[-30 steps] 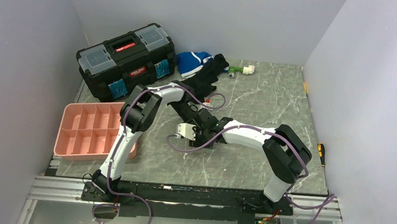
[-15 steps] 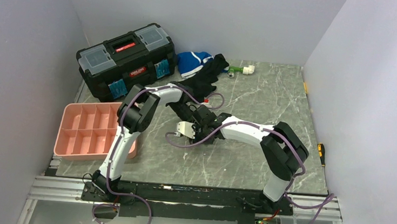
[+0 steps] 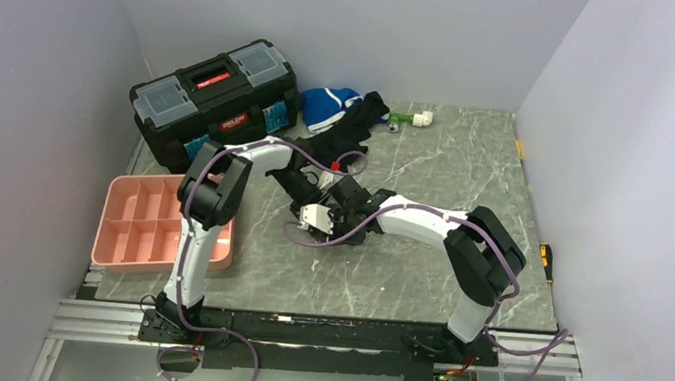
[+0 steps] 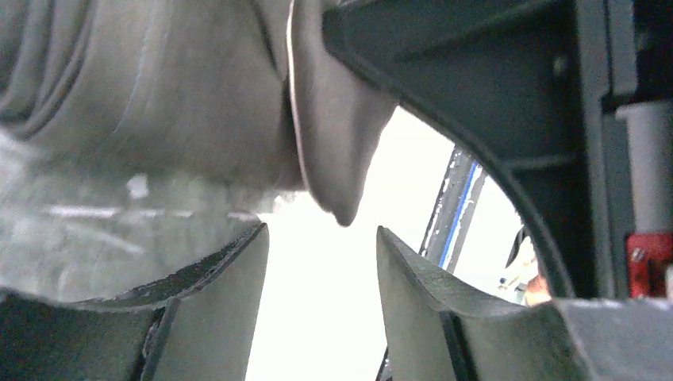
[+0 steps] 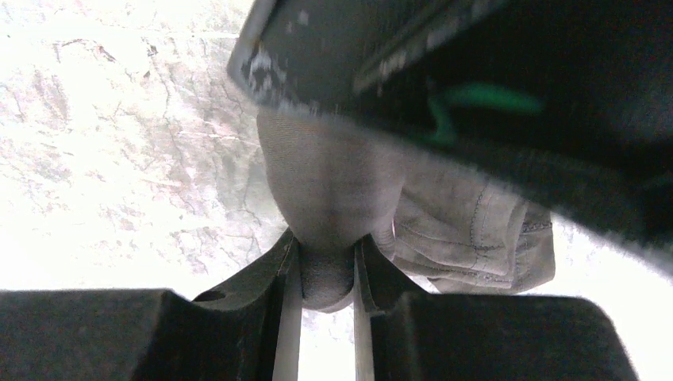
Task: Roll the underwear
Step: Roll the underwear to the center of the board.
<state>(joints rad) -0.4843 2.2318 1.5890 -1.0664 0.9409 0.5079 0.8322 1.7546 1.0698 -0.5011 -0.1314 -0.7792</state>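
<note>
Mid-roll, the right gripper (image 5: 327,250) is clamped on a fold of the underwear (image 5: 333,175), and the left gripper (image 4: 321,242), jaws apart beside the cloth, probably must grip next.

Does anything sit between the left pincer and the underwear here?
Nothing visible does. The open left pincer has the underwear fabric close ahead of it, and the right pincer is shut on a fold of it.

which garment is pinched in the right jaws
The grey underwear, mid-table, clamped by the jaws of the right gripper; the blue-and-white garment and black garment lie beside the toolbox.
</note>
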